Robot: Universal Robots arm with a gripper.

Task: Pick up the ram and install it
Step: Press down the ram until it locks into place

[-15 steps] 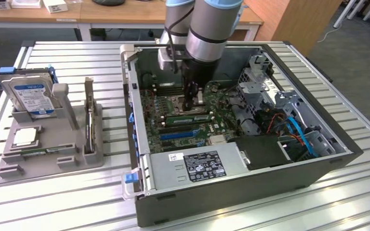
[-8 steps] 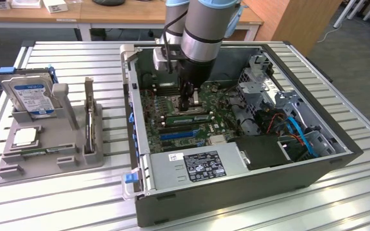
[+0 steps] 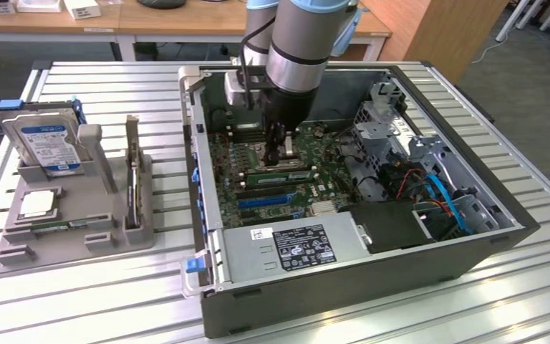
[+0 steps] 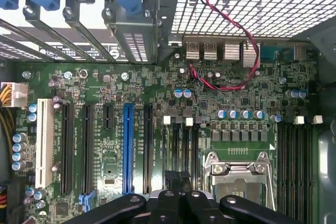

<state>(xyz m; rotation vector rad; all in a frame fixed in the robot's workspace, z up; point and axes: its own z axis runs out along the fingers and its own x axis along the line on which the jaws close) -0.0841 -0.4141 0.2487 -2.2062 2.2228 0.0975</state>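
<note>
The ram (image 3: pixel 289 174) is a long green stick lying along the memory slots of the motherboard (image 3: pixel 256 154) inside the open computer case (image 3: pixel 351 287). My gripper (image 3: pixel 277 160) hangs straight down from the arm, directly over the middle of the stick, and it is shut. Its fingertips end right at the stick's upper edge; I cannot tell whether they pinch it or only touch it. In the wrist view the gripper (image 4: pixel 178 181) sits with its black fingertips (image 4: pixel 172 179) together over the dark memory slots (image 4: pixel 178 140), beside the silver processor socket (image 4: pixel 239 174).
A grey holder (image 3: pixel 26 251) on the exterior view's left carries a blue-labelled hard drive (image 3: pixel 48 143) and a square silver chip (image 3: pixel 38 203). Around the gripper stand the case walls, a drive cage (image 3: pixel 389 132), blue cables (image 3: pixel 447 201) and the power supply (image 3: pixel 294 247).
</note>
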